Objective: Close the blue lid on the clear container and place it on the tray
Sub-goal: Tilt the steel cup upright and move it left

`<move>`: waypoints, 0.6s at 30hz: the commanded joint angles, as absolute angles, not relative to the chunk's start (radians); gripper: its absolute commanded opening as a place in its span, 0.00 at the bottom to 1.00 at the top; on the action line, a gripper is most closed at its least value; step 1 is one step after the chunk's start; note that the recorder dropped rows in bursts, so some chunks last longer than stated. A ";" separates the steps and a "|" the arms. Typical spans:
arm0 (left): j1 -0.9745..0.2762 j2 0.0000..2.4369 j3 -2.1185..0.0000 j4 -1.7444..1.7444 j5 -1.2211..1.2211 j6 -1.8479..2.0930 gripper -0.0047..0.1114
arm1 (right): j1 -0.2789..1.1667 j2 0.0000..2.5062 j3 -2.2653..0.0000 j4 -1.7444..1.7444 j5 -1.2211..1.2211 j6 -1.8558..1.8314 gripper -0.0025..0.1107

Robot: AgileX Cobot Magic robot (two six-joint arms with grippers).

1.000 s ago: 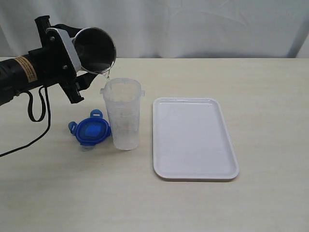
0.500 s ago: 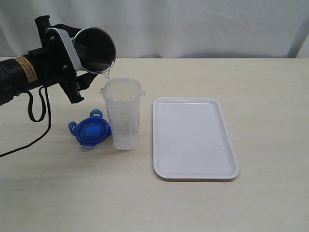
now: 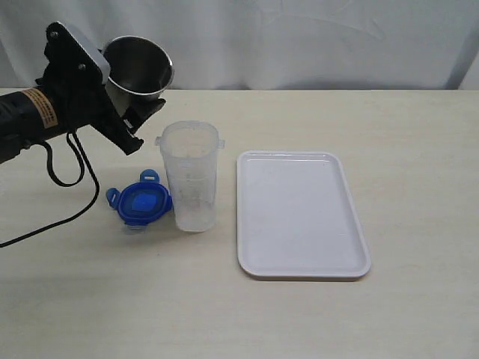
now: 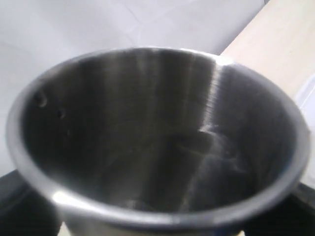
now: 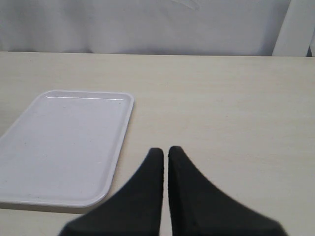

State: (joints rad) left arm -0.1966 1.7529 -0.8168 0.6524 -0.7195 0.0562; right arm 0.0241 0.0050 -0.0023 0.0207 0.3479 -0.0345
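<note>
A moment ago the steel cup [image 3: 138, 69] was tipped mouth-down over the clear container [image 3: 190, 179], with a thin stream at its lip. Now the left pincer [image 3: 129, 97] has rolled it back so the mouth faces upward. The left wrist view looks straight into the cup [image 4: 157, 147]: bare metal with a few wet streaks, and no pool that I can make out. I judge the pouring finished. The cup must be set aside before the lid work begins.

The left pincer is clamped on the steel cup, holding it above the desk [image 3: 389, 149], up and to the left of the container. The right pincer [image 5: 165, 155] has its tips pressed together with nothing between them. It hangs over bare desk near the tray [image 5: 64, 142] and does not show in the exterior view.

The clear container stands upright and open on the desk, between the blue lid [image 3: 141, 202] and the tray [image 3: 299, 213], apart from the tray. The lid lies flat, just beside the container's base or touching it.

Counted: one steel cup, one clear container, one blue lid, one tray, two pincers.
</note>
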 commanded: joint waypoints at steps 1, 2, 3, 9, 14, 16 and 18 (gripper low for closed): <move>-0.198 1.736 -0.829 0.559 -0.761 -0.042 0.04 | 0.026 0.000 0.000 0.021 0.345 -0.038 0.06; -0.198 1.736 -0.829 0.526 -0.759 -0.042 0.04 | 0.026 0.000 0.000 0.021 0.345 -0.038 0.06; -0.198 1.736 -0.829 0.494 -0.759 -0.045 0.04 | 0.026 0.000 0.000 0.021 0.345 -0.038 0.06; -0.187 1.783 -0.890 0.448 -0.708 -0.153 0.04 | 0.026 0.000 0.000 0.021 0.345 -0.038 0.06; -0.150 1.877 -0.988 0.452 -0.694 -0.249 0.04 | 0.026 0.000 0.000 0.021 0.345 -0.038 0.06; -0.128 1.909 -1.022 0.452 -0.694 -0.282 0.04 | 0.026 0.000 0.000 0.021 0.345 -0.038 0.06; -0.100 1.941 -1.049 0.452 -0.714 -0.296 0.04 | 0.026 0.000 0.000 0.021 0.345 -0.038 0.06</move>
State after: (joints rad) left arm -0.1340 1.9084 -1.0022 0.4718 -0.6571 -0.2557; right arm 0.0241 0.0050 -0.0023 0.0207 0.3479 -0.0345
